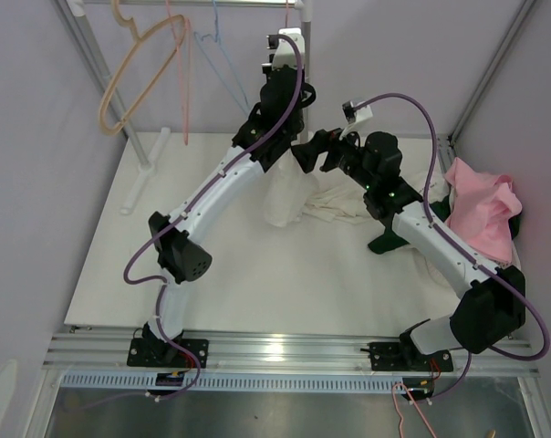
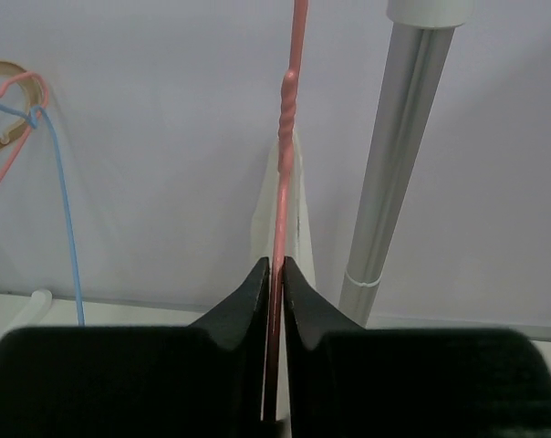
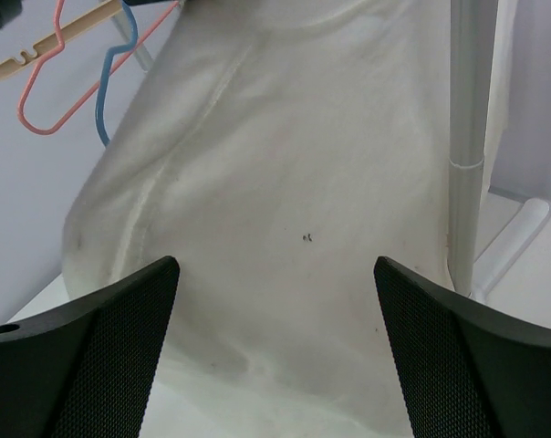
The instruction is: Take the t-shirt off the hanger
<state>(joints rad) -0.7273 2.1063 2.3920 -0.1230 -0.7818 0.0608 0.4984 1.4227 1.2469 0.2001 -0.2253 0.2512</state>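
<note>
Overhead, the left arm reaches up over the far edge of the tabletop. The left gripper sits at the neck of the pink wire hanger, which hooks on the rail. The white t-shirt hangs below it near the middle of the far edge, its lower part bunched on the tabletop. The right gripper hovers just beside the cloth, jaws spread. A pink garment lies at the right edge. A tan hanger, an empty pink hanger and a blue hanger hang toward the far left corner.

From the left wrist, the fingers stand pressed close on either side of the hanger's stem, just under its twisted neck, with only a sliver of light on one side. The t-shirt's collar shows behind, and a grey post stands beside it.

From the right wrist, the two pads stand wide apart and hold nothing. The t-shirt's cloth fills the space between and beyond them, not touching either pad.
</note>
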